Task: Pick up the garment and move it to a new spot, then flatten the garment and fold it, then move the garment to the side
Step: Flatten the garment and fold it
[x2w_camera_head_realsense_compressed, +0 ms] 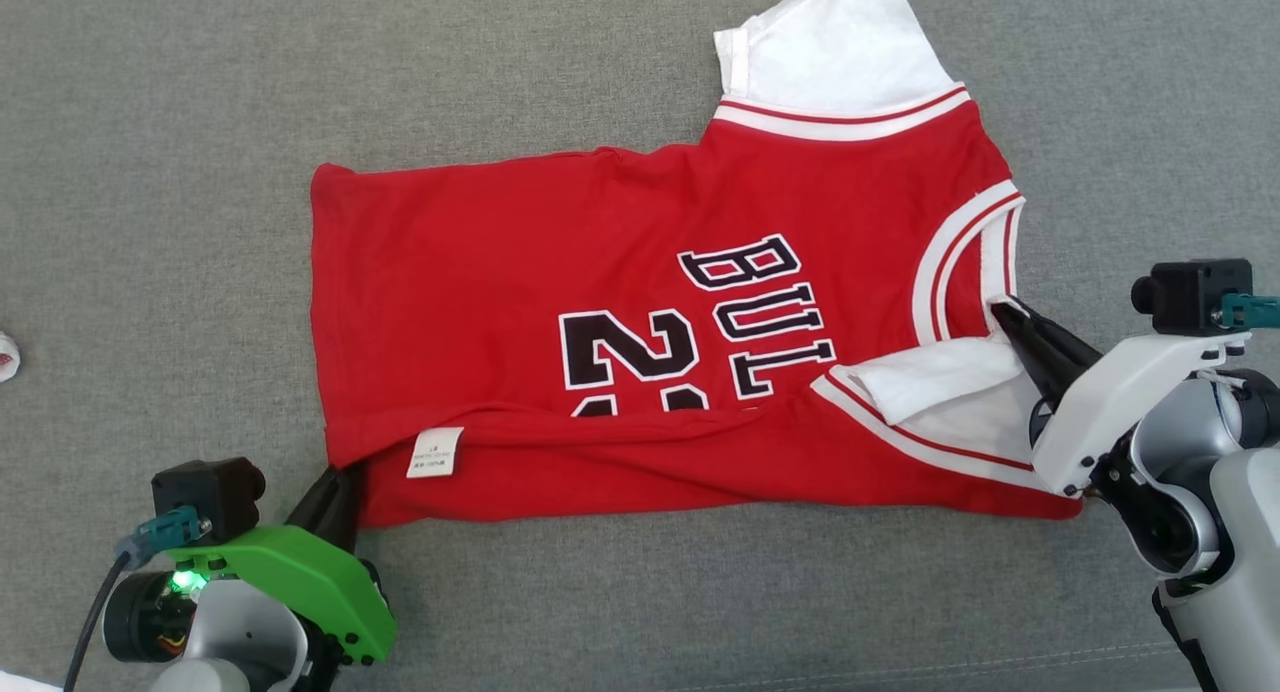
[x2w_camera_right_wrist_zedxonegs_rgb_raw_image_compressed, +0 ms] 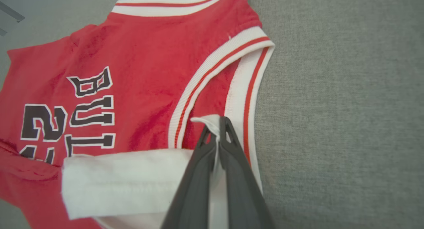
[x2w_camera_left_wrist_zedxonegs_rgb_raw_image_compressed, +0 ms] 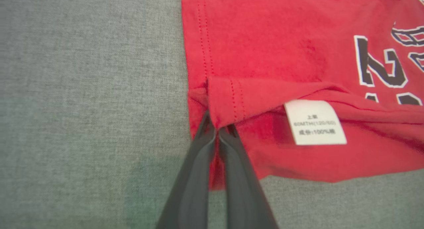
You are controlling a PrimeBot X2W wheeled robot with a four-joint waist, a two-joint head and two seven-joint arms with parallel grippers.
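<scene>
Grey woven cloth [x2w_camera_head_realsense_compressed: 150, 122] covers the whole work surface. There are two grippers, both pinched shut on the one garment [x2w_camera_head_realsense_compressed: 500, 272]. The left gripper [x2w_camera_left_wrist_zedxonegs_rgb_raw_image_compressed: 217, 128] clamps the red hem corner, near the single white care label [x2w_camera_left_wrist_zedxonegs_rgb_raw_image_compressed: 314, 123] (its print reads 100% cotton in Chinese). The right gripper [x2w_camera_right_wrist_zedxonegs_rgb_raw_image_compressed: 218, 126] nips white fabric at the neckline. The garment lies spread between them, its near edge folded over, with a far sleeve [x2w_camera_head_realsense_compressed: 830, 52] flat and a near sleeve [x2w_camera_head_realsense_compressed: 930, 377] doubled back.

Jersey [x2w_camera_head_realsense_compressed: 480, 272]: red knit cloth, soft, matt; neck trim ribbed white; lettering flat print.
Care label [x2w_camera_left_wrist_zedxonegs_rgb_raw_image_compressed: 314, 122]: smooth white woven tag.
Table cover [x2w_camera_head_realsense_compressed: 150, 122]: grey coarse-weave fabric, matt.
Left gripper [x2w_camera_head_realsense_compressed: 344, 476]: dark matt fingers, glossy green plastic shell.
Right gripper [x2w_camera_head_realsense_compressed: 1001, 312]: smooth white plastic shell.
</scene>
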